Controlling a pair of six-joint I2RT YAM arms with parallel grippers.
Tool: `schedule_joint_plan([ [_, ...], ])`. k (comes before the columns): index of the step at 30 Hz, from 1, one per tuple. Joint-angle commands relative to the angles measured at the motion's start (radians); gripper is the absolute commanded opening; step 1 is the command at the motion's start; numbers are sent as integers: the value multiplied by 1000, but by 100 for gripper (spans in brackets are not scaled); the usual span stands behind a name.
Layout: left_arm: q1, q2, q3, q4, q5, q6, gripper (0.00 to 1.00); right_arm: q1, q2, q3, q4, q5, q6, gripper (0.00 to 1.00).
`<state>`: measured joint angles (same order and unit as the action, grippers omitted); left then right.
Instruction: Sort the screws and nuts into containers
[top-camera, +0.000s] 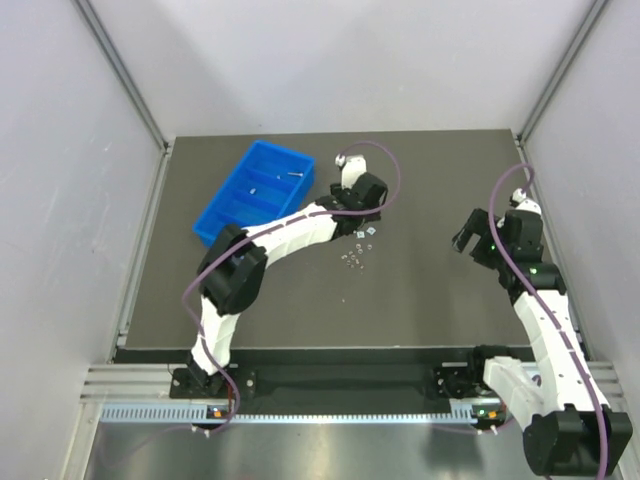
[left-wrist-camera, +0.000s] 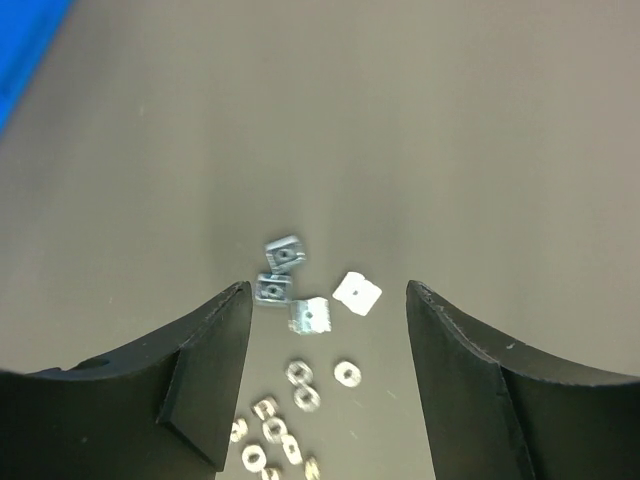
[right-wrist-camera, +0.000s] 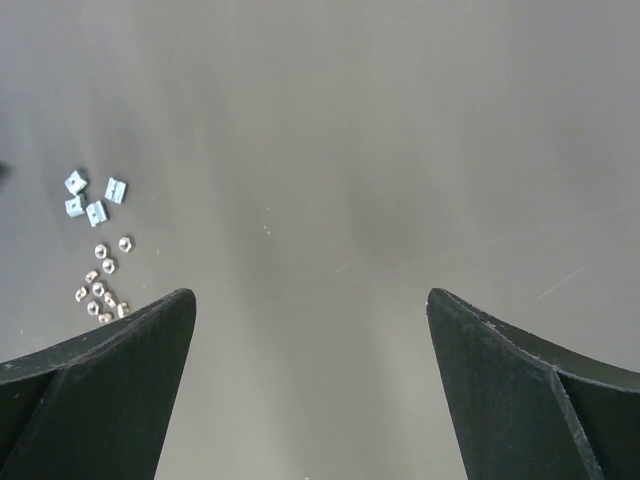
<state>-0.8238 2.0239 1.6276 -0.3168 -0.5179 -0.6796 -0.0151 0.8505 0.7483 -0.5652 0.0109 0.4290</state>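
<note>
Left gripper (left-wrist-camera: 328, 292) over loose nuts (left-wrist-camera: 297, 373)

Both arms have white links (top-camera: 300, 228), black joints (top-camera: 235, 275), looping purple cables (top-camera: 396, 172) and curved matte-black fingers (left-wrist-camera: 200, 360).

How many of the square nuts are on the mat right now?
4 square nuts clustered together: farthest one, one just nearer, one nearest, bright one rightmost. None seem hidden.

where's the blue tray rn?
Top external view: the bright blue rectangular plastic tray sits far left on the dark table, with the loose silver metal nuts to its near right.
</note>
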Motion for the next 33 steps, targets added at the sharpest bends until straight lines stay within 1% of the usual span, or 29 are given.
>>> schedule_joint_plan([
  [1, 23, 70, 44, -33, -42, -51, 68, 7, -37, 14, 14, 29, -18, 100],
  [5, 22, 174, 107, -45, -82, -23, 67, 7, -50, 2, 11, 27, -21, 100],
  [8, 22, 223, 153, -53, -82, -12, 66, 7, -56, -3, 5, 32, -24, 100],
  [14, 20, 266, 190, -57, -77, -8, 66, 7, -56, -1, 2, 41, -24, 100],
  [26, 14, 318, 195, -131, -96, -20, 58, 7, -47, -4, 7, 44, -19, 100],
  [29, 14, 323, 195, -133, -97, -24, 47, 7, -48, -4, 5, 43, -19, 100],
  [30, 14, 323, 195, -134, -97, -23, 39, 7, -48, -3, 5, 43, -18, 100],
  [32, 14, 323, 193, -139, -97, -31, 31, 7, -50, -1, 5, 43, -16, 100],
  [33, 14, 323, 192, -137, -99, -34, 25, 7, -50, -1, 4, 46, -16, 100],
])
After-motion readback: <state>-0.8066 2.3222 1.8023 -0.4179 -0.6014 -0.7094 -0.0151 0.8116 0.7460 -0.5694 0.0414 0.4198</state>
